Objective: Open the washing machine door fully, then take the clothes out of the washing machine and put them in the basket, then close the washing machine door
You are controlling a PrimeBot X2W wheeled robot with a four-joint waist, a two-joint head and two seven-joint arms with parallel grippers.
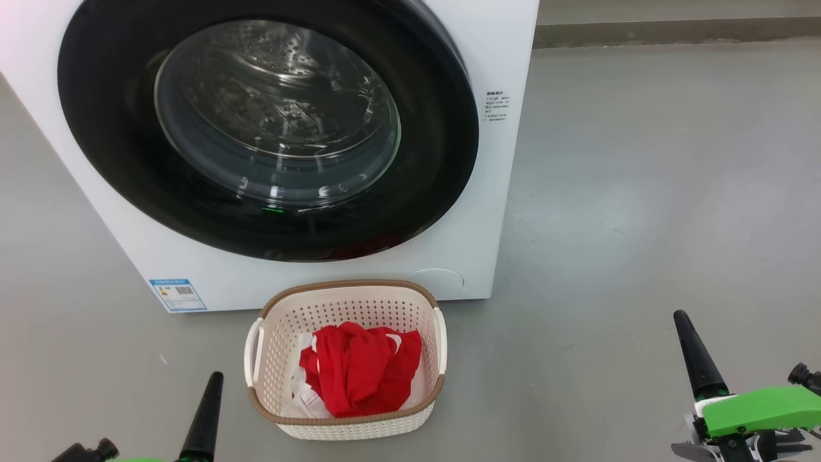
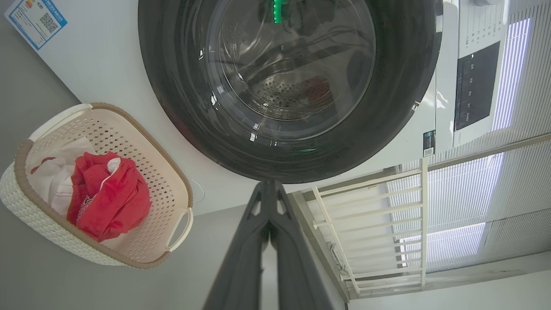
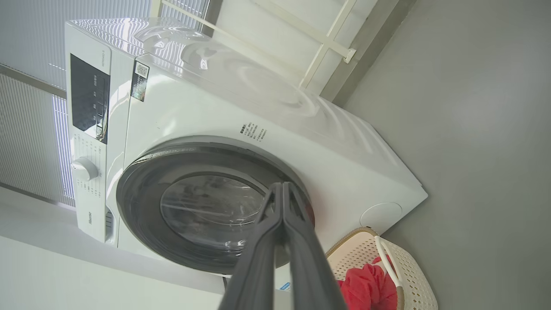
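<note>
- The washing machine door (image 1: 269,128) lies flat against the front of the washing machine (image 1: 500,192). Its black rim shows no gap in the head view, so I judge it shut.
- Through the glass bowl the steel drum looks bare of cloth, though reflections blur part of it.
- The basket (image 1: 349,283) stands on the grey floor (image 1: 641,192) just in front of the machine's lower edge, below the door, with a white handle on each side.
- The clothes (image 1: 359,372) are heaped in the basket: red pieces on top and a white cloth piece (image 1: 301,398) tucked under them towards the robot's left.
- The left gripper (image 1: 215,385) has its two dark fingers pressed together and holds nothing. It sits low, just to the left of the basket and apart from it. In the left wrist view its fingers (image 2: 267,189) point up at the bottom of the door rim.
- The right gripper (image 1: 683,324) is likewise closed and empty, well apart from the basket on the right. In the right wrist view its fingers (image 3: 282,187) aim at the door's right edge.
- The door lies ahead of and above both grippers, and the basket lies between them, nearer the left arm.
- Judged from this layout, every step of the task looks done. Any further move would only be a check that the door has latched.
</note>
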